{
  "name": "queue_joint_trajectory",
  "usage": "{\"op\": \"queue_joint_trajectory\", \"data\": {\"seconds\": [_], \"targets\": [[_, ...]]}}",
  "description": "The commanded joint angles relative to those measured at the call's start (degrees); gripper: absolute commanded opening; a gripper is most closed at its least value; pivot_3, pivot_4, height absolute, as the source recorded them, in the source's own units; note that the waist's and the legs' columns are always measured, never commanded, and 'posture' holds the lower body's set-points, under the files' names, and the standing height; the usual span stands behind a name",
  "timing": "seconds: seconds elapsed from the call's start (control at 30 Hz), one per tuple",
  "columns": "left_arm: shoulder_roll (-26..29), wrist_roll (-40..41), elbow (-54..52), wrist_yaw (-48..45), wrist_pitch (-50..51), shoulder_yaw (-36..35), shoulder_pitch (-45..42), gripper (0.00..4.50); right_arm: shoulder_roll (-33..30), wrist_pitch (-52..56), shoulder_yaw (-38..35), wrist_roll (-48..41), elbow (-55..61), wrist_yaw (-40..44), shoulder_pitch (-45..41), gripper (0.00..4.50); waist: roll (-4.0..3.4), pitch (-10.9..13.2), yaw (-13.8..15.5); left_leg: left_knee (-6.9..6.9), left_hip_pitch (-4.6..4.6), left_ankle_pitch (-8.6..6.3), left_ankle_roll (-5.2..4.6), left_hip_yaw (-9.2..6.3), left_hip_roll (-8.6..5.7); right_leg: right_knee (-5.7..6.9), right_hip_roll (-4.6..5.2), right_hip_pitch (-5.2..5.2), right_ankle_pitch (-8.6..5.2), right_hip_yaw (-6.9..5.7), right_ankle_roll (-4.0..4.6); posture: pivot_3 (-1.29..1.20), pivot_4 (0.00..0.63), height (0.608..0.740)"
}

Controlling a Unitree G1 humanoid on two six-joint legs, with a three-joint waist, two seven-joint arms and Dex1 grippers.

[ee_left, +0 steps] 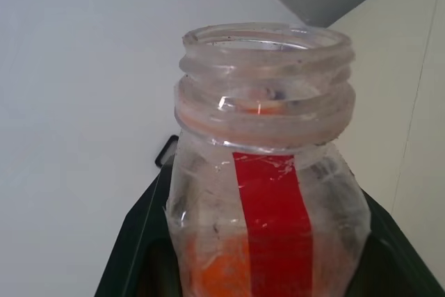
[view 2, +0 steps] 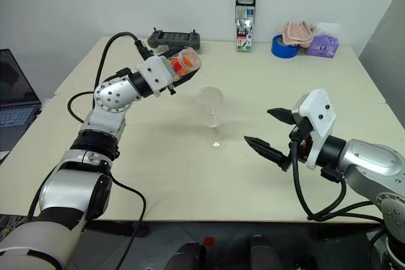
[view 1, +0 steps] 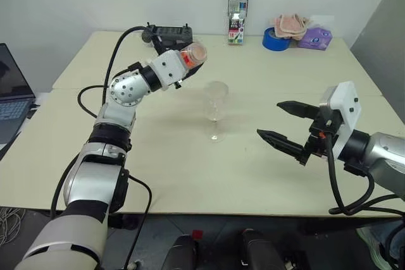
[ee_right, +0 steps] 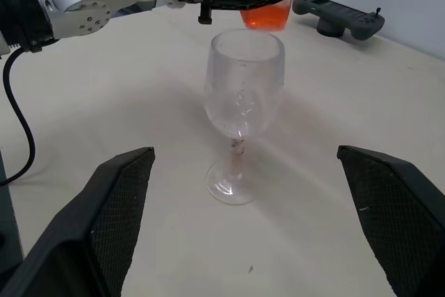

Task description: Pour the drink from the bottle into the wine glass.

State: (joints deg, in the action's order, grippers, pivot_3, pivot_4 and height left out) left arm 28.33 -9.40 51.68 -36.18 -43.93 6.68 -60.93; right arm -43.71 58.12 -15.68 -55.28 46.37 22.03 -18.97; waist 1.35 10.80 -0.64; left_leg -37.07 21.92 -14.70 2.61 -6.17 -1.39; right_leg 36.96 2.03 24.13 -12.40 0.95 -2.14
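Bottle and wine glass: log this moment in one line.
left gripper: shut on bottle, uncapped, tilted | wine glass: upright, empty | right gripper: open, empty

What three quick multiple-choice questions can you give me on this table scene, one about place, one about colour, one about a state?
1. Where does the clear stemmed wine glass stand?
A. mid-table, between the arms
B. on the laptop
C. beside the blue tape roll

2. What colour is the liquid in the small clear plastic bottle?
A. green
B. orange-red
C. blue

3. How is the right gripper?
A. shut on the glass
B. holding a cap
C. open, empty

Answers: 1 A, it stands on bare tabletop between both arms; 2 B, orange shows through the plastic; 3 C, its fingers are spread apart.
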Motion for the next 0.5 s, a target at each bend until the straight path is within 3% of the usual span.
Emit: {"op": "queue_joint_trajectory", "data": {"seconds": [0.03,0.5], "targets": [[1.36,-3.08,0.58,2.14,-4.18,1.35,-2.63,1.8,0.61,-2.26,0.29,-0.29,1.57,-1.19,-0.12,4.5,0.0,0.0,-0.05,0.0,0.0,0.0,0.0,0.01,0.0,0.0,0.0,0.0,0.0,0.01,0.0,0.0,0.15,0.74],[3.54,-13.34,5.04,12.86,-11.36,4.85,-5.84,1.8,0.18,-4.06,2.2,0.62,0.65,-2.36,-0.25,4.5,0.0,0.0,-0.05,0.0,0.0,0.0,0.0,-0.01,0.0,0.02,-0.01,0.0,0.0,-0.01,-0.01,0.0,0.15,0.74]]}}
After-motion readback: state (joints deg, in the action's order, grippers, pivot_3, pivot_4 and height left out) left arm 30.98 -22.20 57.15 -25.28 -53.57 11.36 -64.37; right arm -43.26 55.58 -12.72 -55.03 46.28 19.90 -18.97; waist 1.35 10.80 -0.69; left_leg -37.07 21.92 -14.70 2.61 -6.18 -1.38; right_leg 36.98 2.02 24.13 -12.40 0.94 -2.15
